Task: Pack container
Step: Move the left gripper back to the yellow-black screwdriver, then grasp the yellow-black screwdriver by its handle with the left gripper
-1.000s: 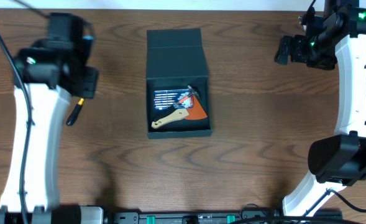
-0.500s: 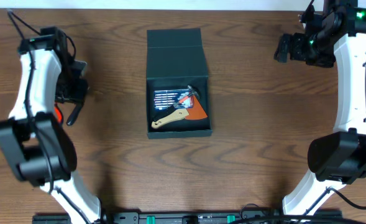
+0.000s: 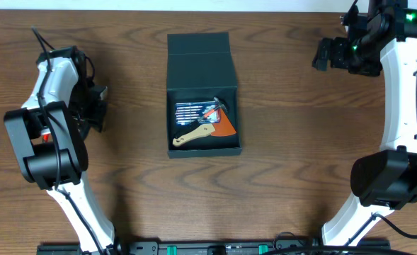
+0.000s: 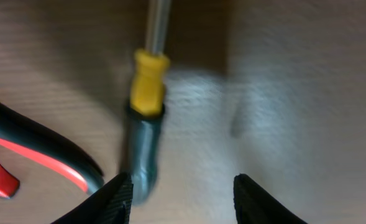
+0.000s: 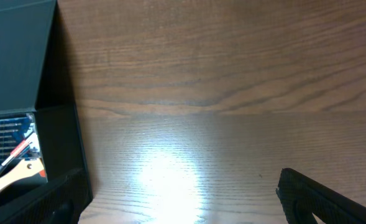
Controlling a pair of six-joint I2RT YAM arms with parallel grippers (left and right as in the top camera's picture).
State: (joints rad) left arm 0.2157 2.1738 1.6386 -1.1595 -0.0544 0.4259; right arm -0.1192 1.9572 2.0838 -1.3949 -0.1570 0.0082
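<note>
The dark teal container [image 3: 202, 67] stands open at the table's middle, its flap lid folded to the far side. Inside lie a wooden-handled tool [image 3: 194, 134], an orange piece and a pack of bits. It also shows at the left edge of the right wrist view [image 5: 21, 62]. My left gripper [image 3: 89, 119] is open and low over a screwdriver [image 4: 146, 124] with a yellow collar and dark grey handle. The handle's end lies just inside the left fingertip [image 4: 117, 199]. The left gripper [image 4: 184, 199] is empty. My right gripper [image 3: 328, 55] is open and empty above bare table, right of the container; its fingers [image 5: 319, 193] are wide apart.
Red and black pliers handles [image 4: 40, 149] lie just left of the screwdriver; a red bit of them shows beside the left arm in the overhead view [image 3: 45, 134]. The screwdriver itself is hidden under the left arm in the overhead view.
My left arm has swung round and come down over the screwdriver, which now lies hidden under it in the overhead view. The right arm and the container have not moved.
</note>
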